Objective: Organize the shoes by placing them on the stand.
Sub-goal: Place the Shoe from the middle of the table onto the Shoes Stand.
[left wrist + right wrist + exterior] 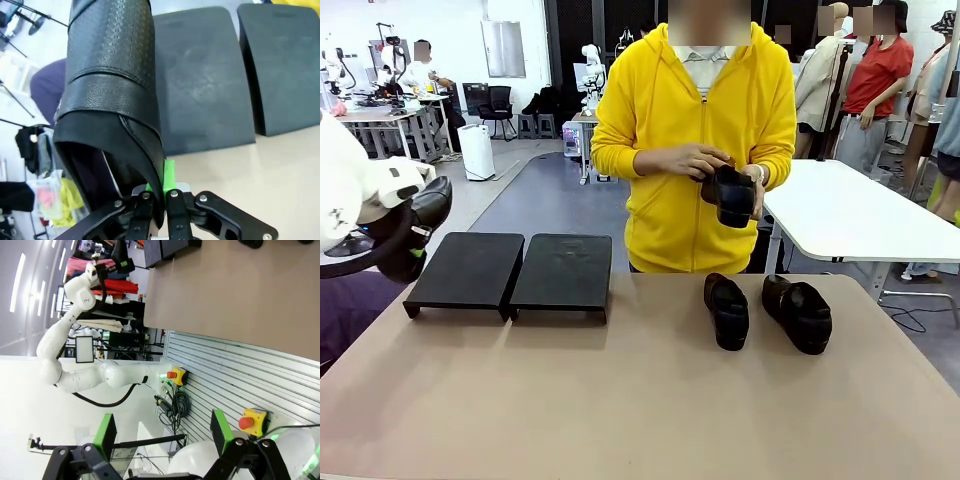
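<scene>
Black shoe (110, 75) pinched at its collar by left gripper (161, 186) | just off bare stand's (200, 85) left end | advice: lower sole-flat, release gently | right gripper (164, 431) spread

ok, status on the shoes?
Left gripper shut on one shoe, left of the stand. Right gripper open, off the table. Two shoes on the table; fourth shoe in the person's hands. Stand unobstructed.

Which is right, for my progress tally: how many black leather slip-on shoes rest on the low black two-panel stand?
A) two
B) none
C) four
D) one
B: the stand is bare; two shoes lie on the table, a third in the person's hands, a fourth in the left gripper.
</scene>
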{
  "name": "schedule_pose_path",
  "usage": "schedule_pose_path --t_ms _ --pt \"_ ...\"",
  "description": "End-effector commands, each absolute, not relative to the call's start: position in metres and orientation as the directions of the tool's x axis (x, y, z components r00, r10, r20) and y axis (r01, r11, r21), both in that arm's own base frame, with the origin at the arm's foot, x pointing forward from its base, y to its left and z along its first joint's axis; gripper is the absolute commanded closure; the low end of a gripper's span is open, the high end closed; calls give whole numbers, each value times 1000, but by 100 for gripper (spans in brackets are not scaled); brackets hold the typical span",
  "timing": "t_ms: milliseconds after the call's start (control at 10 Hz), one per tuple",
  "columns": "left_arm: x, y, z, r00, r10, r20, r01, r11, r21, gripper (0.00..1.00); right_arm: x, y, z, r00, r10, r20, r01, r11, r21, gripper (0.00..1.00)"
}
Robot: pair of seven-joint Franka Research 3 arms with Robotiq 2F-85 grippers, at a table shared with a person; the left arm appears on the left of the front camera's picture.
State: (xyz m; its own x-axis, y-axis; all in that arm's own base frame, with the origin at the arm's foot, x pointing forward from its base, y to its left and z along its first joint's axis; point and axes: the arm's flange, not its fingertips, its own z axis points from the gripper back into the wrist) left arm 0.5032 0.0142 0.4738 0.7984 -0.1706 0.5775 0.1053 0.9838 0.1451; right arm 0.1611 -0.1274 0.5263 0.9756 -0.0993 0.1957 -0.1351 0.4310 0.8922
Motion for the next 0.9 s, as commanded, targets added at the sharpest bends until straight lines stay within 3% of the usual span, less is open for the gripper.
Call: schedule_pose_path --t_ms 0,400,800 --pt "533 26 467 795 -123 594 119 992 46 100 161 -129 530 970 -96 224 -166 413 896 0" --pt "575 30 431 800 -60 598 56 998 24 100 161 -129 530 970 -96 224 -166 413 896 0" --pt "588 33 419 852 -68 519 58 998 36 100 161 -129 530 970 -96 224 -166 413 896 0"
